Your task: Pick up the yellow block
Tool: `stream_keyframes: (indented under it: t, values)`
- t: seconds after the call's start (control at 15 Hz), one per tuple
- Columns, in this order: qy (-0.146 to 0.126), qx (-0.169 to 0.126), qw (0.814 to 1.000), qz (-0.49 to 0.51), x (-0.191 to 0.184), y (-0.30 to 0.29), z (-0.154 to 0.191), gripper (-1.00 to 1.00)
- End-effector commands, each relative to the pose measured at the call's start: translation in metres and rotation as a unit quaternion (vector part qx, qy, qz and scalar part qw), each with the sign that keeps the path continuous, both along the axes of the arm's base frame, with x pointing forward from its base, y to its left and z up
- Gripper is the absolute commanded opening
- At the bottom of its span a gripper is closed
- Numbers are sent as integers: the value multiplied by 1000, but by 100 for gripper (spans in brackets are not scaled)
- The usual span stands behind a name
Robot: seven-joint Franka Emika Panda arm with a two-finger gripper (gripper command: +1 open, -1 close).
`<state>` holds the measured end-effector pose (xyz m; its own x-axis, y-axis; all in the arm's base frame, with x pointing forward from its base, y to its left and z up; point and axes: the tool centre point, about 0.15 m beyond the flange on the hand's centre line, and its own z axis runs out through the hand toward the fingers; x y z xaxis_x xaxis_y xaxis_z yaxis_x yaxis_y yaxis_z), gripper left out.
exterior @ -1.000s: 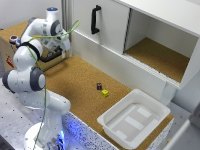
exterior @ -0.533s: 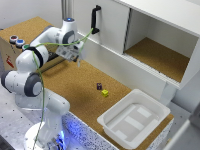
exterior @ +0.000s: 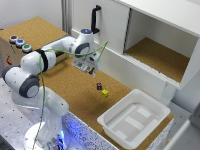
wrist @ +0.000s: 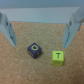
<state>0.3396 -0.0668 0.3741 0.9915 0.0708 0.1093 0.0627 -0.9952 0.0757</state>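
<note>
A cork-topped surface (exterior: 60, 82) carries a yellow block (exterior: 105, 92), a dark cube (exterior: 99, 86) just beside it, and a white tub (exterior: 134, 120).

The yellow block (exterior: 105, 92) is a tiny bright yellow cube lying flat on the brown cork-textured surface, slightly right of centre and a little below the middle of the exterior frame. It sits just beside a dark cube, on the lower-right side of it, without touching. In the wrist view the yellow block (wrist: 58, 57) appears in the lower right part of the frame, square to the image edges, its top face bearing a dark T-shaped mark.
</note>
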Motion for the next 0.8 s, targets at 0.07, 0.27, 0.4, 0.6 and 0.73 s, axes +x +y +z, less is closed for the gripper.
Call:
stream_keyframes:
  t: [0.07, 0.27, 0.4, 0.6, 0.73]
  values:
    - [17, 6, 998, 53, 8, -64, -38, 100]
    - [24, 20, 997, 76, 14, -78, -56, 100]
    - [25, 19, 994, 102, 23, -75, -66, 100]
    - [24, 15, 994, 105, 39, -68, -83, 100]
    - [27, 13, 995, 91, 53, -59, -99, 100]
